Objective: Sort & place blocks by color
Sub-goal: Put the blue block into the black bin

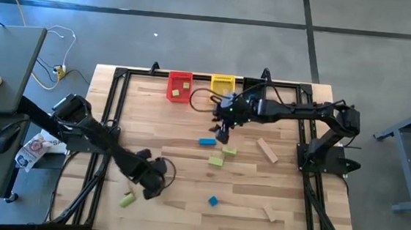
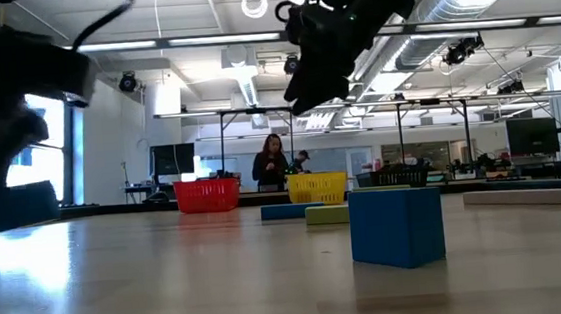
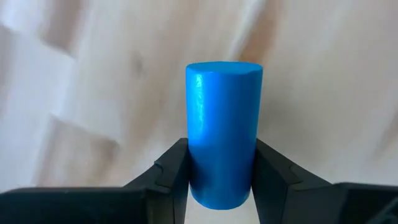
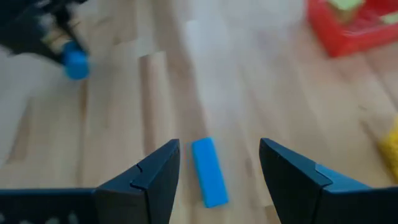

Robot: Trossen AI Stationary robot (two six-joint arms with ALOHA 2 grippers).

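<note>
Gripping a smooth blue cylinder block (image 3: 224,134), left end effector (image 3: 219,180) clamped, right end effector (image 4: 219,171) part open, empty.

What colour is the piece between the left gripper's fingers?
Blue: the cylinder, seen best in the left wrist view.

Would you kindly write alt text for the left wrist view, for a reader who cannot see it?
The left gripper holds an upright blue cylinder between its two dark fingers, which press against the cylinder's lower sides. Behind it lies the light wooden table, out of focus.
</note>
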